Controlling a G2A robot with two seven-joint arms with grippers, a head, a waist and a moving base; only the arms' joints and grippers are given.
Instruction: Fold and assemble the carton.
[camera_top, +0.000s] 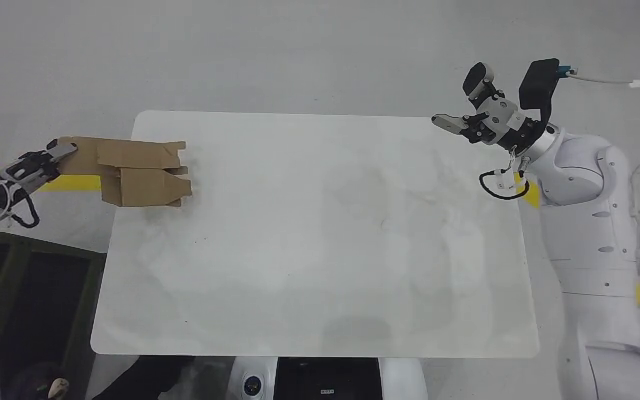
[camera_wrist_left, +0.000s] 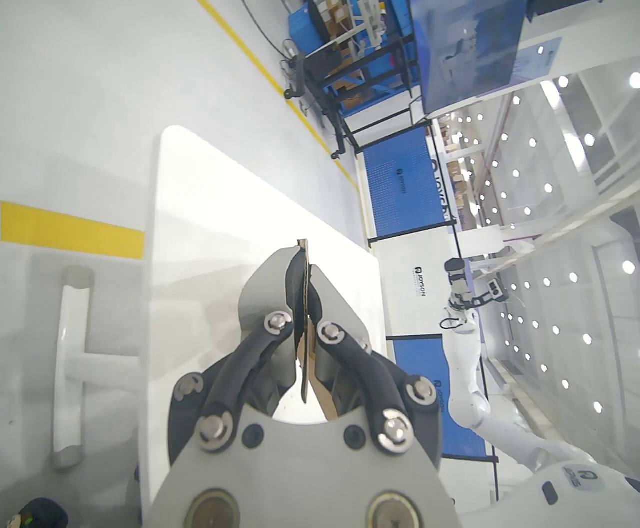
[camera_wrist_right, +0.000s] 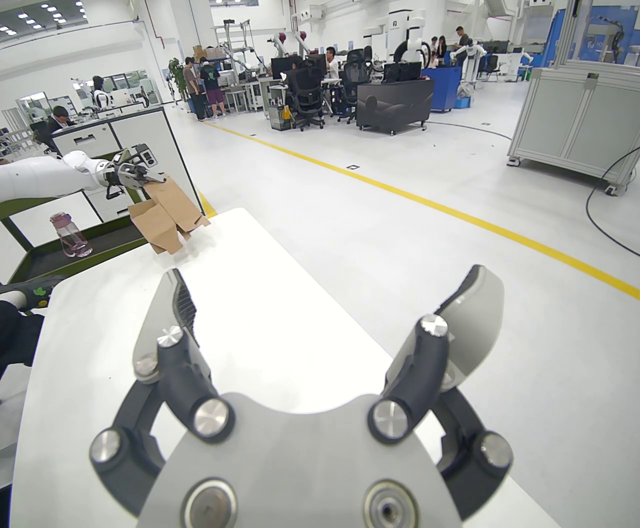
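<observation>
1. My left gripper sits at the far left of the top view, just off the upper left corner of the bench. It is clamped on one end of the carton.
2. In my left wrist view, the fingers of that gripper pinch a thin edge of the brown cardboard tightly between them.
3. The carton is brown and only partly folded, with loose flaps at its right end. In the top view it lies across the bench's upper left corner. One end sticks out past the left edge and the rest is over the white top.
4. From my right wrist view the carton looks tilted in the left gripper. I cannot tell whether it touches the bench.
5. My right gripper is in the upper right of the top view, just beyond the bench's upper right corner.
6. Its jaws are spread wide, and nothing is between them.
7. My right gripper is well apart from the carton, with the width of the bench between them.
</observation>
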